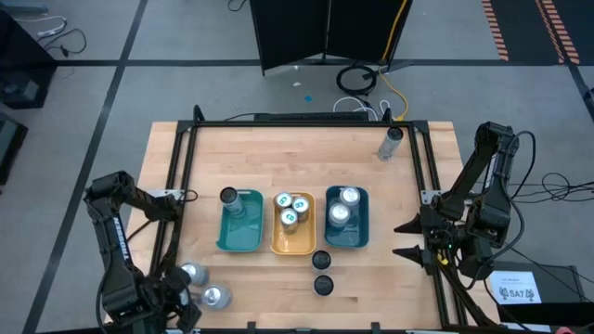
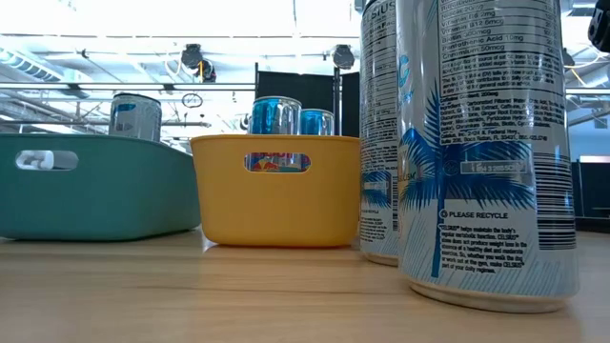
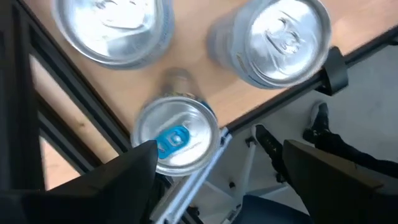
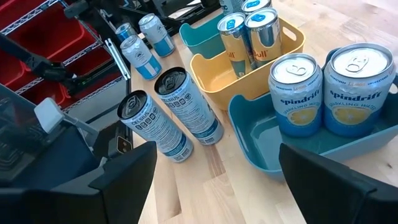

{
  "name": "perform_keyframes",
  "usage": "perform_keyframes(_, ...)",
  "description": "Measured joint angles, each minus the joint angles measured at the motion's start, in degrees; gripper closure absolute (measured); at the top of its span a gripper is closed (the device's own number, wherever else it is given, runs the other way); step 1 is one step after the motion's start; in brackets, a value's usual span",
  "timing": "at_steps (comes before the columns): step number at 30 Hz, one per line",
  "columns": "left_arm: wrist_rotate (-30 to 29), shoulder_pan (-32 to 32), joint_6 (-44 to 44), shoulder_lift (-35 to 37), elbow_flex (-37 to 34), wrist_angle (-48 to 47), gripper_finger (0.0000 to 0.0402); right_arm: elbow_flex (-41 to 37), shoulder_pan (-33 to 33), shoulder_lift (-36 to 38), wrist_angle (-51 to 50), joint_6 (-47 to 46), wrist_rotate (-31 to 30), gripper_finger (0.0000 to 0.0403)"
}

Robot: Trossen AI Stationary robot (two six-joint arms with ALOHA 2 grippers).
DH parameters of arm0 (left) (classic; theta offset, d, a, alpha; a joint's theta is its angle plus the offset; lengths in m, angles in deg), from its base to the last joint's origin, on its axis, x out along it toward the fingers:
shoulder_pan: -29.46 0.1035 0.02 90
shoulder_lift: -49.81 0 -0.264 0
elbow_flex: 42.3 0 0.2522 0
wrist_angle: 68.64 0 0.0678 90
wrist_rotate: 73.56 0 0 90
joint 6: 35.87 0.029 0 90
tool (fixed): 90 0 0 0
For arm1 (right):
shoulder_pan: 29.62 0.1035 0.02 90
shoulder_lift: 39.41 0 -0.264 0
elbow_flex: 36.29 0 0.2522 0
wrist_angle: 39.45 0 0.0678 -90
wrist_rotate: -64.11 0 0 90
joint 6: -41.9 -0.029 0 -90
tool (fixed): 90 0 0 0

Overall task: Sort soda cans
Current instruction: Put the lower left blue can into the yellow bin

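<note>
We are seeing silver-topped soda cans (image 1: 341,206) standing in the blue tray (image 1: 357,234), blue-marked ones in the orange tray (image 1: 292,243), one in the teal tray (image 1: 241,237), two dark-topped on the worktop (image 1: 278,158), with left tool (image 1: 176,311) and right tool (image 1: 406,238) both released, holding nothing.

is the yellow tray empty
No, the high view shows three blue-topped cans standing in the yellow tray.
</note>
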Motion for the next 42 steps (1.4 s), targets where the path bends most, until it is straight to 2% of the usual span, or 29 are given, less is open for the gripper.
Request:
perform_keyframes(11, 1.13, 0.00, 0.01, 0.13, -1.20, -2.59, 0.0047, 0.00, 0.00, 0.00, -0.05, -0.30, 0.00, 0.0071)
perform_keyframes(14, 3.07, 0.00, -0.01, 0.13, -2.69, -1.26, 0.0047, 0.00, 0.00, 0.00, -0.07, -0.55, 0.00, 0.0071)
perform_keyframes(27, 3.08, -0.04, 0.02, 0.08, -8.33, 5.21, 0.0047, 0.00, -0.04, 0.00, -0.12, -1.46, 0.00, 0.0071)
perform_keyframes(38, 3.13, -0.04, 0.47, 0.10, -8.79, 5.57, 0.0047, 0.00, -0.04, 0.00, -0.12, -1.46, 0.00, 0.0071)
perform_keyframes(42, 4.33, -0.04, 0.17, 0.10, -8.79, 5.60, 0.0065, 0.00, -0.03, 0.00, -0.28, -1.46, 0.00, 0.0071)
